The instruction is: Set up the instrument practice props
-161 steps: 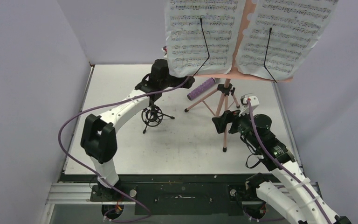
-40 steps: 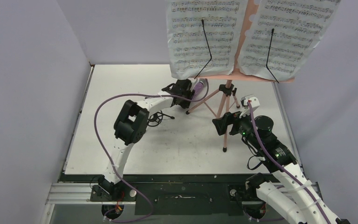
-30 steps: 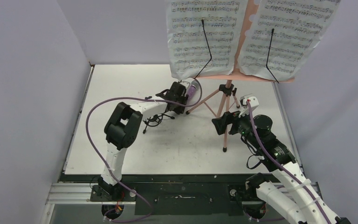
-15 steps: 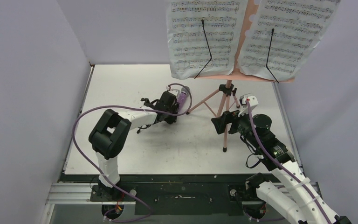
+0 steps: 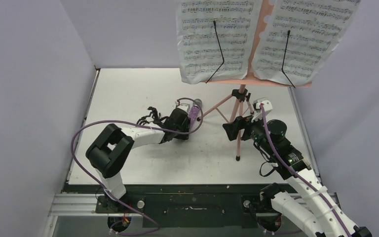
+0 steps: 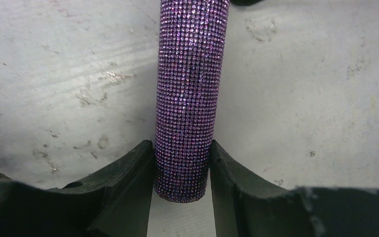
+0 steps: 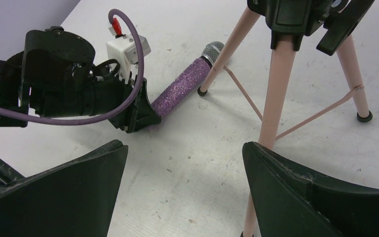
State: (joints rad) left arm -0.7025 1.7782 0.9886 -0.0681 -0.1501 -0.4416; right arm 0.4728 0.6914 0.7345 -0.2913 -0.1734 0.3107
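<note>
Left wrist view: microphone (image 6: pixel 191 89) head cut off above.

pink stand (image 5: pixel 238 112) upright on tripod, 2 sheet-music pages (image 5: pixel 212 39) on its desk. purple mic (image 7: pixel 180 94) near-horizontal, grey head beside 1 stand foot.

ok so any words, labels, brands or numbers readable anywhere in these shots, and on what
None can be read.
The white sheet-music pages on the pink music stand carry printed notation, too small to make out any words.
The glittery purple microphone shows no label.
</note>
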